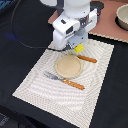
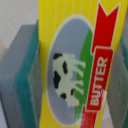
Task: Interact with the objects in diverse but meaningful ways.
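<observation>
Tool point(image 1: 76, 46) clamped on one yellow rectangular butter box point(image 2: 80, 65), above striped placemat point(image 1: 35, 85) edge. Nearby: one round tan plate point(image 1: 68, 66), one wooden-handled fork point(image 1: 65, 81), one wooden-handled knife point(image 1: 86, 58).

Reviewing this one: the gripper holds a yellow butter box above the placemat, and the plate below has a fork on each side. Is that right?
Not quite. The exterior view shows the fork on one side of the plate and a knife on the other. The rest holds: the gripper has the yellow butter box above the placemat.
</observation>
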